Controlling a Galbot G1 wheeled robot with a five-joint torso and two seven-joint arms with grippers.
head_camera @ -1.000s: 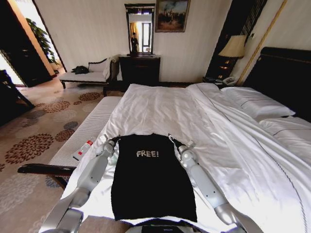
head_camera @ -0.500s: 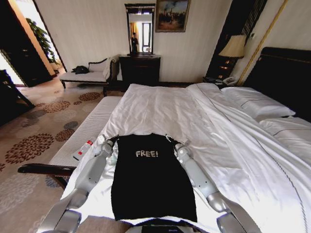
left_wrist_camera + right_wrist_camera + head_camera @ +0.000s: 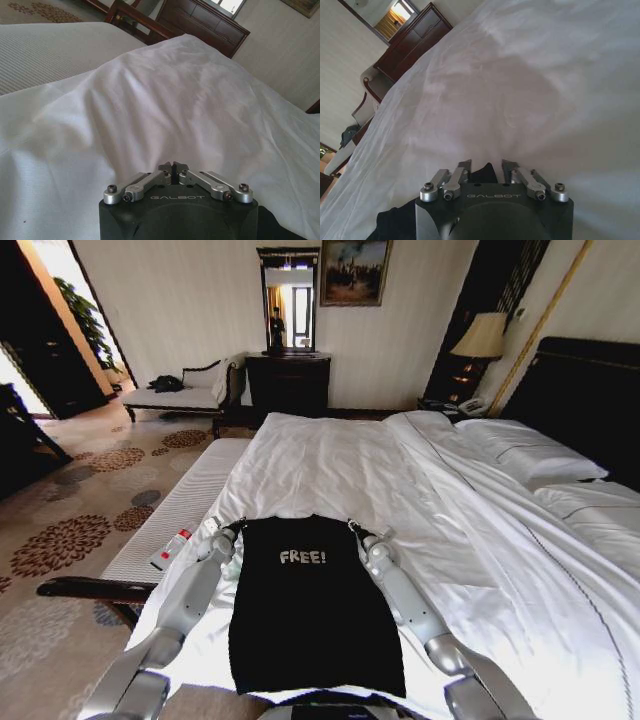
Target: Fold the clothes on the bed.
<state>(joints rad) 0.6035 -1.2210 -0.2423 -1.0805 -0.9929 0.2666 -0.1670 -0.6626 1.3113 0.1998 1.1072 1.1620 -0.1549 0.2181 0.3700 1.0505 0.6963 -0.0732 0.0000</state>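
I am looking down at the black T-shirt (image 3: 315, 605) lying flat on the white duvet at the near edge of the bed (image 3: 330, 465), its white "FREE!" lettering facing up and its neckline toward the middle of the bed. Its sleeves are folded under or hidden, so I am seeing just a long dark rectangle, and its near end is running toward the bottom of the head view beside my own base.

My left pincer (image 3: 233, 527) is sitting at the shirt's far left corner. In the left wrist view this pincer (image 3: 172, 167) is showing its fingertips pressed together, with a thin dark sliver between them; I cannot tell whether that is cloth. A bit of black fabric is peeking past the housing.

My right pincer (image 3: 354, 528) is sitting at the far right corner. In the right wrist view it (image 3: 485, 167) is standing partly open, and dark fabric is lying in the gap between the fingers; whether they are touching the cloth is hard to make out.

A cushioned bench (image 3: 175, 515) is lining the bed's left edge, and a small white-and-red bottle (image 3: 170, 548) is lying on it.
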